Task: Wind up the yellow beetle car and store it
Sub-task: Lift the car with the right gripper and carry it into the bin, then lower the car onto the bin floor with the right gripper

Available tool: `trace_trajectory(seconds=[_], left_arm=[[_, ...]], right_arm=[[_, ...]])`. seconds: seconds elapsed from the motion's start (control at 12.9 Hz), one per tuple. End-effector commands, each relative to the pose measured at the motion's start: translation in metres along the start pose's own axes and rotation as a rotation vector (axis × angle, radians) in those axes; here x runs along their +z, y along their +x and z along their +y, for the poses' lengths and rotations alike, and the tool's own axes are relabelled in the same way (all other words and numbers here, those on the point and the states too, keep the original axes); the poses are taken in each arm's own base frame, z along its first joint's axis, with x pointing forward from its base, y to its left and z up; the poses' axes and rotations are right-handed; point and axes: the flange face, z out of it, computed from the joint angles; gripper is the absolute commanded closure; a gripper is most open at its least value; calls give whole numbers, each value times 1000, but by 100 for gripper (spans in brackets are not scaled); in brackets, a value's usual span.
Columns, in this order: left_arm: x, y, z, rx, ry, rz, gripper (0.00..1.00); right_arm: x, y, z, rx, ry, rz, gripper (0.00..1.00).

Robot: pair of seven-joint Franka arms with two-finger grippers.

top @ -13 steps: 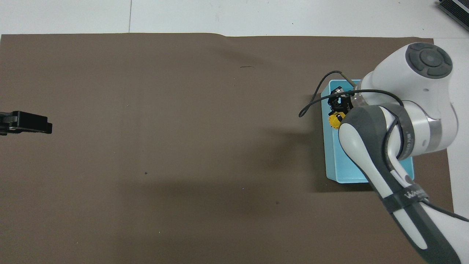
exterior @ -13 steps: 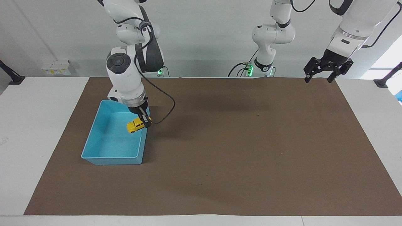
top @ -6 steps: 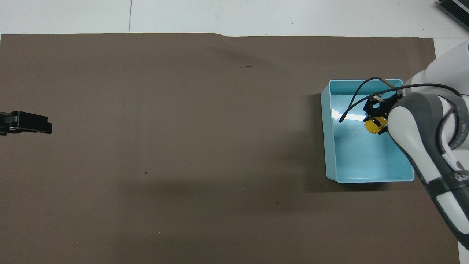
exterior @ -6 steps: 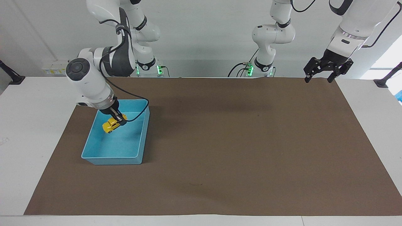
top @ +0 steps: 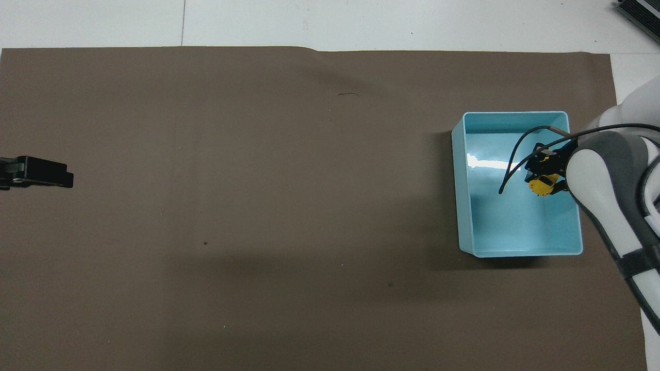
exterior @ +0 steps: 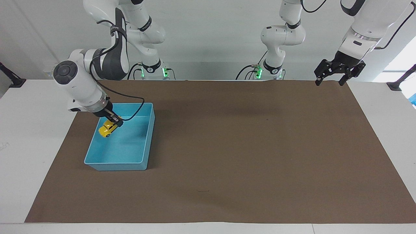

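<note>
White walls back a white worktop point(exterior: 39, 136) covered by a wide brown mat point(exterior: 247, 146).

Seen from the facing camera, the right gripper point(exterior: 114, 121) is clenched on the rear of the yellow beetle car point(exterior: 107, 129). The car hangs tilted, nose lower, pointing toward about 8 o'clock. It is over the inside of the blue bin point(exterior: 142, 167), close to the wall at the right arm's end of the worktop. Its wheels do not touch the floor. From overhead, the car point(top: 544, 184) shows as a small yellow patch at about 3 o'clock within the bin point(top: 466, 196), partly hidden by the arm. The rest of the bin floor shows bare, and a black cable loops above it.

Half a second ago the car hung nearer the bin's middle, and a second ago it was over the wall at the bin's other long side. So gripper and car have travelled across the bin toward the right arm's end.

The bin sits on the mat near the mat's edge at the right arm's end. From the bin toward the left arm's end the mat is open.

The left gripper point(exterior: 331, 79) waits unmoved in the air, fingers spread, over the middle of the mat's edge at the left arm's end.
</note>
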Motion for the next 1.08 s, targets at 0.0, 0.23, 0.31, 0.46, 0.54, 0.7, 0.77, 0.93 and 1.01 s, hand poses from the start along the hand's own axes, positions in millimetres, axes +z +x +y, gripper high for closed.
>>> trace_trajectory(seconds=[0.0,0.23,0.31,0.46,0.54,0.7,0.77,0.93,1.01], left_arm=[[-7,-5,-2,2,11,-5,0],[-7,-5,-2,2,11,-5,0],[-7,-5,-2,2,11,-5,0],[-7,-5,-2,2,11,-5,0],[-7,-5,-2,2,11,-5,0],[-7,-5,-2,2,11,-5,0],[-7,-5,-2,2,11,-5,0],[-7,-5,-2,2,11,-5,0],[-7,-5,-2,2,11,-5,0]], right_arm=[[8,-9,20,-139,24,38,100],[31,-26,27,-196,39,111,100],[34,-30,23,-205,38,114,100],[51,-30,20,-249,30,119,100],[60,-32,19,-290,32,139,100],[73,-31,13,-326,32,157,100],[82,-32,2,-350,30,156,100],[94,-30,-2,-405,21,147,100],[101,-28,-3,-429,18,149,100]])
